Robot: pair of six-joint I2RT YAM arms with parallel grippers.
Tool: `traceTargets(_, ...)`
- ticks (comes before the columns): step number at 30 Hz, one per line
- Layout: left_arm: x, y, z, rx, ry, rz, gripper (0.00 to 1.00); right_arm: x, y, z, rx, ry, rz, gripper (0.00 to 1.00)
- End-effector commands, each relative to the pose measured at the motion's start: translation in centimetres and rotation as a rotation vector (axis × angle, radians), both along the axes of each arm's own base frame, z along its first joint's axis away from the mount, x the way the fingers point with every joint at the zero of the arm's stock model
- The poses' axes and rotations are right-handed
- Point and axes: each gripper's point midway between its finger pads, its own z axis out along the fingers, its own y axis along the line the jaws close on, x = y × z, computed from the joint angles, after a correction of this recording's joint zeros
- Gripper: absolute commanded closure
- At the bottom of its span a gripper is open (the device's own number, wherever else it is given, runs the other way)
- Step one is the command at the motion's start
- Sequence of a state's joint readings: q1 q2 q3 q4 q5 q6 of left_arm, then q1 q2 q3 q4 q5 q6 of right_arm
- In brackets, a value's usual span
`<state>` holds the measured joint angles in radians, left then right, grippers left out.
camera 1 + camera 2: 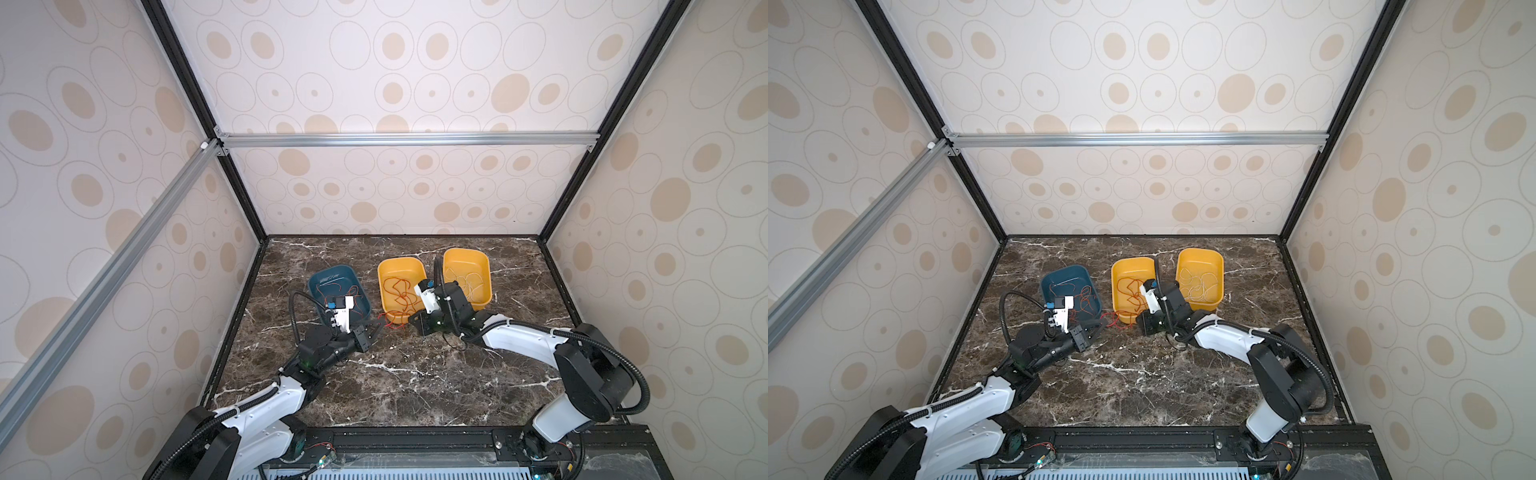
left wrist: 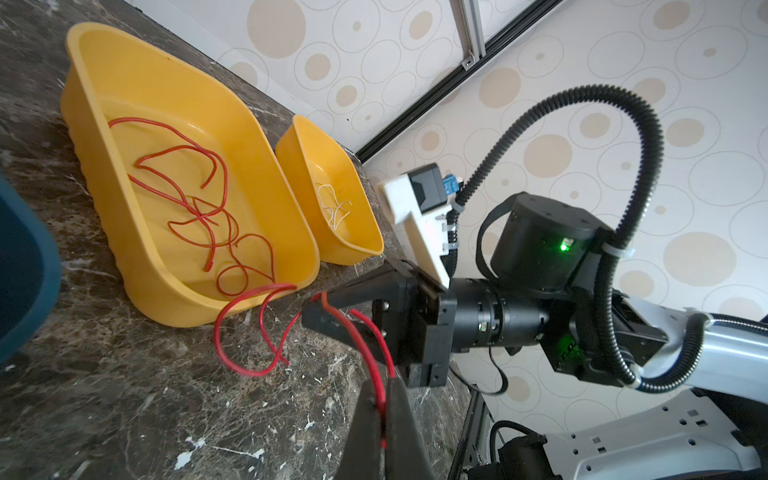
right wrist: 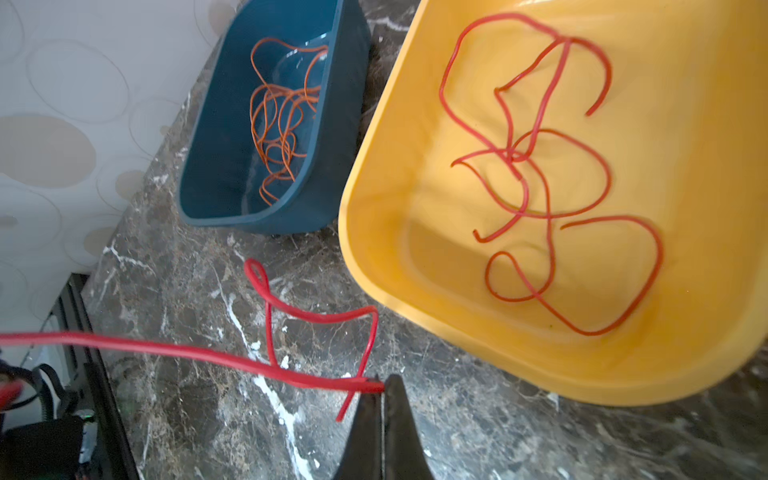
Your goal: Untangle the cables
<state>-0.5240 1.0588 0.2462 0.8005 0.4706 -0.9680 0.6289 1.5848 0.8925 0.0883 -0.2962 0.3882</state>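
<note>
Left pincer (image 2: 381, 409) and right pincer (image 3: 384, 388) each clamp the loose red cable (image 3: 320, 319) over the bench (image 3: 166, 291); mid-untangle; next probably pull apart to open its crossed loop.

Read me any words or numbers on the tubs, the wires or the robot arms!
No text can be read.
The blue tub, the middle yellow tub, the right yellow tub and the red cable are plain.
The blue part on the right arm is too small to tell.
</note>
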Motion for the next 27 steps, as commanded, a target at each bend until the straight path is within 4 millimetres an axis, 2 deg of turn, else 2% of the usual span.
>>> traceTargets(1, 0.4, -0.7, 2.4, -0.022, -0.086, -0.023, 1.0, 0.6, -0.5, 2.2, 0.054, 0.019, 0.001, 1.0)
traceTargets(5, 1.1, -1.3, 2.0, 0.0, -0.084, -0.034, 1.0, 1.6, -0.9, 3.9, 0.071, -0.006, -0.006, 1.0)
traceTargets(11, 3.0, -2.8, 2.0, 0.017, -0.098, -0.061, 1.0, 3.8, -1.1, 4.2, -0.016, -0.071, -0.03, 1.0)
traceTargets(19, 7.0, -5.2, 1.5, -0.02, -0.084, -0.123, 1.0, 6.0, -1.5, 2.0, -0.128, -0.064, -0.056, 1.0)
traceTargets(27, 9.0, -6.7, 0.4, -0.023, -0.042, -0.154, 1.0, 7.2, -2.1, -0.4, -0.171, -0.018, -0.061, 0.94)
